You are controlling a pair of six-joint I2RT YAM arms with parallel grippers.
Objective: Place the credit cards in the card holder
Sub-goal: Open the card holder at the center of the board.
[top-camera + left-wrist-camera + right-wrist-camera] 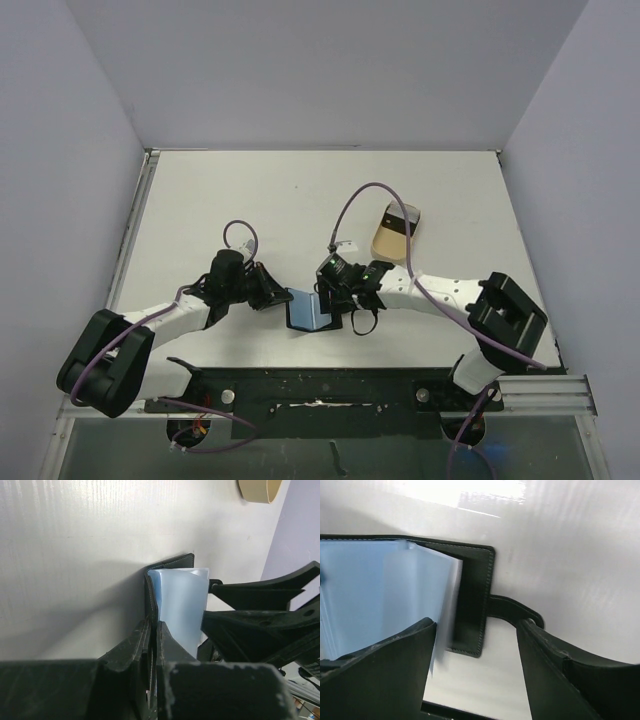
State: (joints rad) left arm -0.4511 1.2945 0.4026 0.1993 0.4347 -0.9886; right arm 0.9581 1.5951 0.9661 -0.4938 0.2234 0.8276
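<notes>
Currently, the card holder (pixel 312 310) stands open on the table (pixel 250 200) near its front edge, between both arms. Left gripper (pixel 151 630) clamps its black cover. Right gripper (pixel 476 625) is spread wide, its jaws either side of the opposite cover edge and strap (pixel 512 611).

The card holder (pixel 472 595) looks like matt black leather-type material with a neat stitched edge, and its strap tab (pixel 512 611) is the same stuff. The inner panels (pixel 380 595) are thin frosted plastic, bluish and kinda milky, half see-through. The surface (pixel 250 200) is white with faint fine ribbing, mostly matt but it catches a soft glare. The left tool (pixel 153 630) and right tool (pixel 475 645) are matt black plastic, a bit rough and scuffed at the edges. The tray (pixel 255 492) looks like smooth beige plastic.
</notes>
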